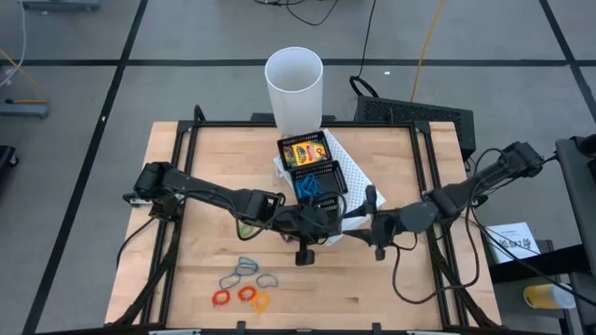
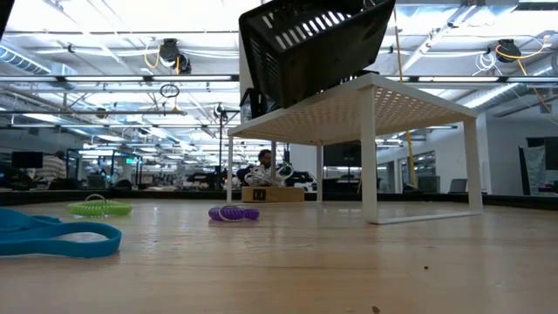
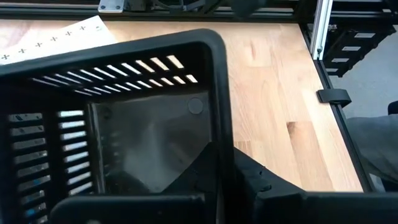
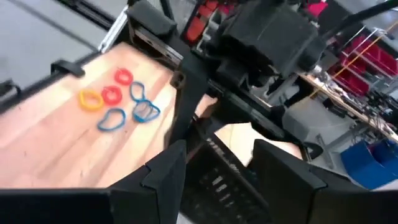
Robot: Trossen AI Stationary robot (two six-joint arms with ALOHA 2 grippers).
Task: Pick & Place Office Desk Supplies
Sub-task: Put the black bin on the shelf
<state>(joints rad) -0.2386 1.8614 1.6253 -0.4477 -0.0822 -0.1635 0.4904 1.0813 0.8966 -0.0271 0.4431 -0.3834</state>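
The black mesh tray (image 1: 313, 173) sits tilted on a white perforated riser (image 2: 366, 96), next to the white cup (image 1: 294, 86). Yellow-and-green crayon boxes (image 1: 303, 151) fill its far compartment and blue rubber bands (image 1: 312, 189) lie in the middle one. My left gripper (image 1: 305, 226) is shut on the tray's near end. My right gripper (image 1: 371, 225) is open by the tray's near right corner, with tray mesh (image 4: 217, 177) showing between its fingers. Several loose rubber bands (image 1: 244, 284) lie on the table near the front edge. My left gripper holds the side wall of the tray's near compartment (image 3: 222, 130), one finger (image 3: 186, 171) inside the compartment and one (image 3: 273, 190) outside. It comes slanting down from the table's left. The tray sits tilted on the riser (image 2: 305, 48). My right gripper: I cannot tell whether it touches the tray.
Blue (image 2: 52, 235), green (image 2: 100, 208) and purple (image 2: 234, 213) bands lie on the wood in the low view. Red, orange and blue bands (image 4: 115, 99) show in the right wrist view. Black rails (image 1: 177, 149) frame the table. The near right part of the table is bare wood (image 1: 372, 288).
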